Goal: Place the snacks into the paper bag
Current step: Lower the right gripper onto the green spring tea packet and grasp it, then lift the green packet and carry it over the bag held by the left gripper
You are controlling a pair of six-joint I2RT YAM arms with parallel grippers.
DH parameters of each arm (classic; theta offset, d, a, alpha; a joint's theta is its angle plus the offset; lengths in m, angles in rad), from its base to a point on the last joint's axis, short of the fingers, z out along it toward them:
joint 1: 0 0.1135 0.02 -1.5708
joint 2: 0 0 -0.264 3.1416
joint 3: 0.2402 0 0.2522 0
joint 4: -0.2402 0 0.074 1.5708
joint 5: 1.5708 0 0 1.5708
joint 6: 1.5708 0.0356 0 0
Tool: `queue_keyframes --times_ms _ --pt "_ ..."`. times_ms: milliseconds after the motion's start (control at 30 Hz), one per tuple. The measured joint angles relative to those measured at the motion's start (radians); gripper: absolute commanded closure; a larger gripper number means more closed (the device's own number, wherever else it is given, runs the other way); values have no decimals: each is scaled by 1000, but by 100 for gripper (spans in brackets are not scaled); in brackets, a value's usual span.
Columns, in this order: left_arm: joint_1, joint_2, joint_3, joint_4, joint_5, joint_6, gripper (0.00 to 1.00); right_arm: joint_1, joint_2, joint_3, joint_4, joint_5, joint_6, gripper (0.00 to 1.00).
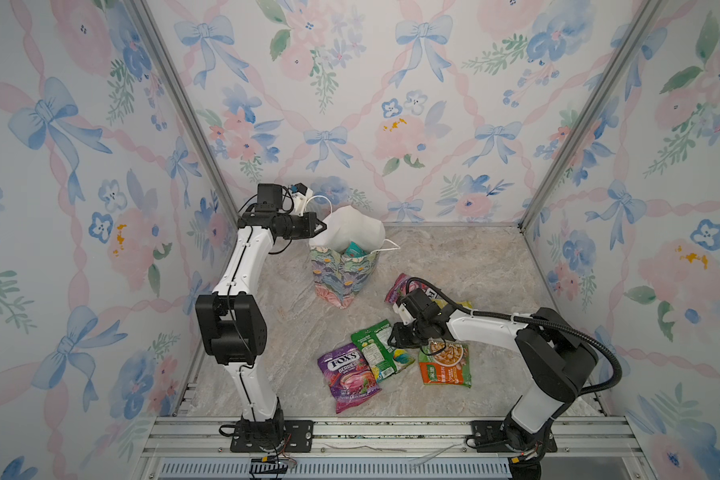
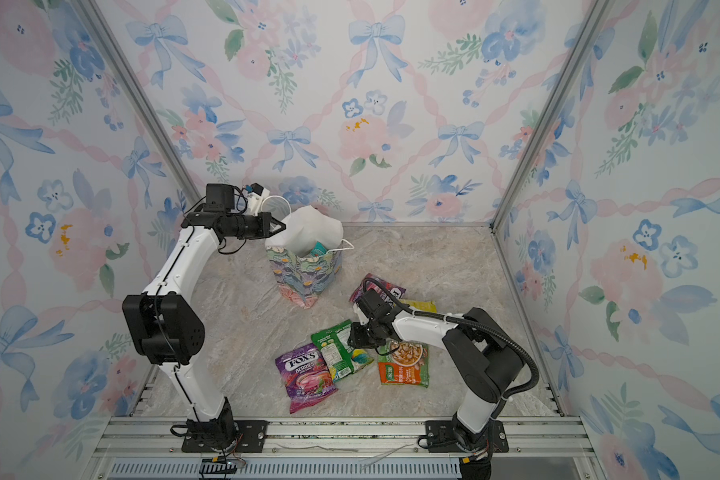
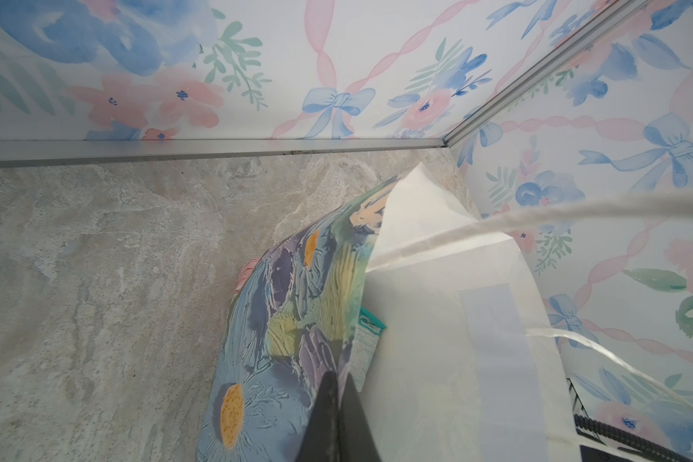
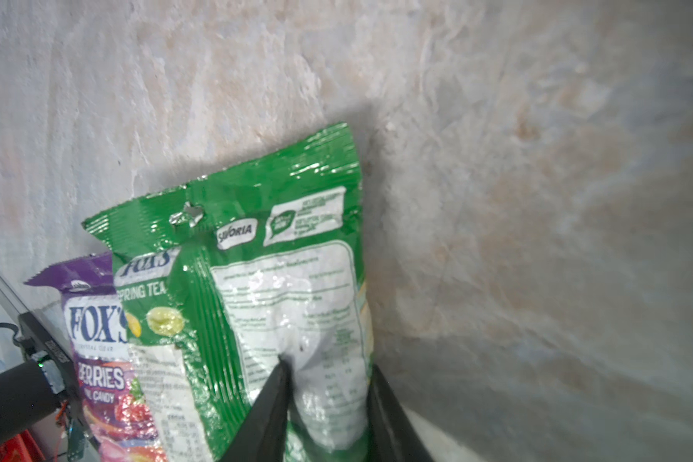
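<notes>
The floral paper bag (image 1: 341, 270) (image 2: 304, 270) stands upright at the back, with a teal snack (image 1: 354, 249) (image 3: 371, 332) inside. My left gripper (image 1: 323, 226) (image 3: 341, 376) is shut on the bag's left rim and holds the mouth wide. A green snack packet (image 1: 375, 349) (image 4: 277, 260) lies on the marble floor, partly over a purple FOX'S packet (image 1: 348, 382) (image 4: 97, 340). My right gripper (image 1: 391, 338) (image 4: 329, 368) is down on the green packet's right end, and its jaws pinch a bulge of it. An orange-green pouch (image 1: 447, 365) lies under the right arm.
Another purple packet (image 1: 398, 286) and a yellow packet (image 1: 462, 305) lie behind the right wrist, partly hidden. The bag's white cord handle (image 3: 577, 208) crosses the left wrist view. Floral walls close in three sides, and an aluminium rail (image 1: 391, 432) runs along the front.
</notes>
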Motion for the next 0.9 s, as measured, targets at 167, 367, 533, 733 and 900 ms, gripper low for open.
queue_keyframes --times_ms 167,367,533,733,900 --pt "0 0 0 0 0 0 100 -4 -1 0 8 -5 4 94" --pt "0 0 0 0 0 0 100 -11 -23 0 -9 2 24 100" --pt "0 0 0 0 0 0 100 -42 -92 0 -61 16 35 100" --pt "0 0 0 0 0 0 100 -71 -190 49 -139 44 55 100" --pt "0 0 0 0 0 0 100 -106 -269 95 -191 69 96 100"
